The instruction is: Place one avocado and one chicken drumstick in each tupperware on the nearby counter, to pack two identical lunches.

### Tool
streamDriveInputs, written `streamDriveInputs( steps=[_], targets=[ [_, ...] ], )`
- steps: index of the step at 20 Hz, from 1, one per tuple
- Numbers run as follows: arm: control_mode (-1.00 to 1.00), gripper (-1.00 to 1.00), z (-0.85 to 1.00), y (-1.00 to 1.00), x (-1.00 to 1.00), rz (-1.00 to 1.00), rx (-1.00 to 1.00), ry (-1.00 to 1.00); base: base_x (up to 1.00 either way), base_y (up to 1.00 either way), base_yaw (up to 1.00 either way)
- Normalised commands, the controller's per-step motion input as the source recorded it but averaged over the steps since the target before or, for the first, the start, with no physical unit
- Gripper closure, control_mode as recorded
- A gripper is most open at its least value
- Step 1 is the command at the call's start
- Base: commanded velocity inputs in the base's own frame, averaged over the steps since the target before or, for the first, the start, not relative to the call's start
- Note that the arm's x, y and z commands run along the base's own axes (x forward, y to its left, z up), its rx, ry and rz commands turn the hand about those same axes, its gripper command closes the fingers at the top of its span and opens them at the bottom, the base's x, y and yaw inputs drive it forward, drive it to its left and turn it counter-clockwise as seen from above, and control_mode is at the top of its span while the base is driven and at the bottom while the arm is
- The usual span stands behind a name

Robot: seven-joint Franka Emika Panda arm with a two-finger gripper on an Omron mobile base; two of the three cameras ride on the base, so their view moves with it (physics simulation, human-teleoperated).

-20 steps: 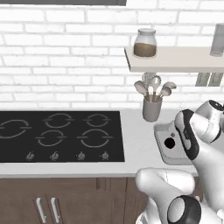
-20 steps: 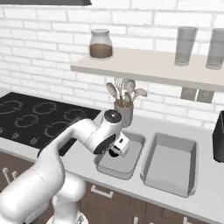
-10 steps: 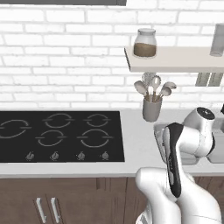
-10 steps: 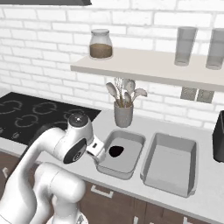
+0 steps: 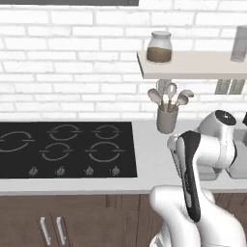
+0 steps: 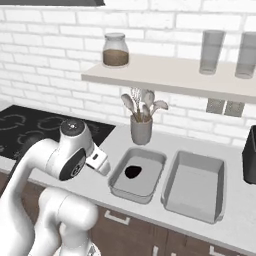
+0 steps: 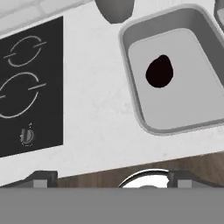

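The pale counter (image 6: 227, 220) carries a black cooktop (image 5: 62, 147) at its left end and two grey tupperwares side by side, the nearer tupperware (image 6: 120, 184) just beside the farther tupperware (image 6: 216, 195), with a grey utensil cup (image 6: 141, 129) standing behind them near the brick wall. A near-black avocado (image 6: 133, 172) lies alone on the floor of the nearer tupperware. The tool (image 7: 112, 178) hangs released, gripping nothing, above the counter's front edge, between the cooktop and that tupperware.
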Motion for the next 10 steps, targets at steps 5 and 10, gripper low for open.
streamDriveInputs(
  steps=[5,10],
  targets=[
    [1.00,-1.00,0.00,0.00,0.00,0.00,0.00,0.00,-0.86,0.17,-0.09],
    [1.00,-1.00,0.00,0.00,0.00,0.00,0.00,0.00,-1.00,0.00,-0.32]
  ],
)
